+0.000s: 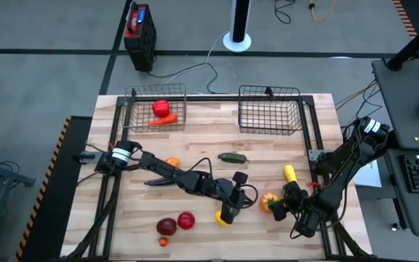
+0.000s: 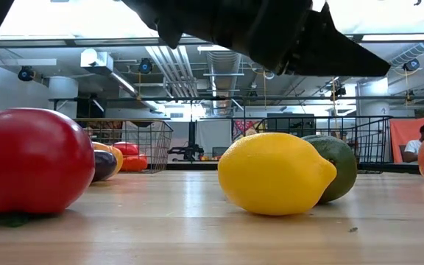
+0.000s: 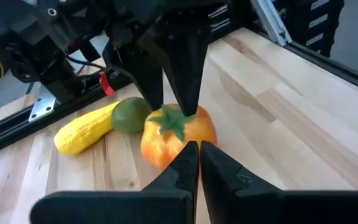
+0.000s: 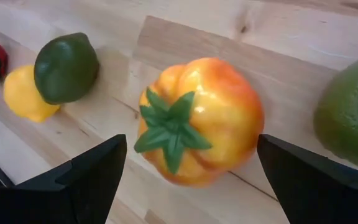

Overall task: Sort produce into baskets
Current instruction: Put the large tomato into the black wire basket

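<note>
An orange-yellow pepper (image 4: pixel 197 118) with a green stem lies on the table at the near right (image 1: pixel 269 202). My right gripper (image 4: pixel 191 142) is open, with one finger on each side of the pepper and a gap showing only at the left one; it also shows in the high view (image 1: pixel 282 207). My left gripper (image 3: pixel 199 152) is shut and empty. It hangs above the yellow lemon (image 2: pixel 274 173) and points toward the pepper (image 3: pixel 179 134). The left basket (image 1: pixel 156 108) holds a red pepper and a carrot. The right basket (image 1: pixel 270 109) has nothing showing in it.
A lime (image 4: pixel 66 67) lies against the lemon (image 4: pixel 27 93). Another lime (image 3: pixel 129 115) and a long yellow piece (image 1: pixel 289 173) lie by the pepper. A cucumber (image 1: pixel 231 157), an eggplant (image 1: pixel 155 182) and red pieces (image 1: pixel 186 220) lie toward the left.
</note>
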`<state>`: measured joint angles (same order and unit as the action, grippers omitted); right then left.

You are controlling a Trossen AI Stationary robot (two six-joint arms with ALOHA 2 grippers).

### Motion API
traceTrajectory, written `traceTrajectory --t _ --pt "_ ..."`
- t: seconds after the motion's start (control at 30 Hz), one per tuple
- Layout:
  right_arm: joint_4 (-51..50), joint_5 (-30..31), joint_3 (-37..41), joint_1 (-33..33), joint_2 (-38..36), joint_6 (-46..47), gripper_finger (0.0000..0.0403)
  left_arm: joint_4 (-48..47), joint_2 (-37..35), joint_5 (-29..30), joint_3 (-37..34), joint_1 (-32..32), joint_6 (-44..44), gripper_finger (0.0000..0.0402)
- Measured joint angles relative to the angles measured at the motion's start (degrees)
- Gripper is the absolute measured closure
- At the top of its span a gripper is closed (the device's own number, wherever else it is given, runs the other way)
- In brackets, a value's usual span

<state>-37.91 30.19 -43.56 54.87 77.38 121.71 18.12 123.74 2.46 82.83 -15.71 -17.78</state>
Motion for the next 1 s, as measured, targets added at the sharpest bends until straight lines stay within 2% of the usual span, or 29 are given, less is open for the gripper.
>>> traceTrajectory --t 0.2,0.43,0.73,0.87,1.0 --pt "3.72 1.37 2.68 -0.02 0.02 0.72 0.0048 -0.08 0.0 -4.61 -0.13 0.08 -1.14 0.0402" --pt "9.92 4.32 6.29 -0.02 0.02 0.34 0.0048 -0.15 0.0 -4.73 -0.13 0.14 -1.09 0.0402" --pt "10.37 6.25 6.56 -0.04 0.04 -2.21 0.0048 0.31 0.52 -4.66 -0.13 1.0 -0.21 0.0402" --pt "10.51 6.49 6.66 -0.04 0.05 -2.38 0.0048 3.15 3.75 -4.07 0.8 1.03 0.9 0.0402" --pt "11.21 6.73 6.72 -0.04 0.16 -2.47 0.0048 2.51 4.68 1.19 0.93 0.67 0.32 0.0402"
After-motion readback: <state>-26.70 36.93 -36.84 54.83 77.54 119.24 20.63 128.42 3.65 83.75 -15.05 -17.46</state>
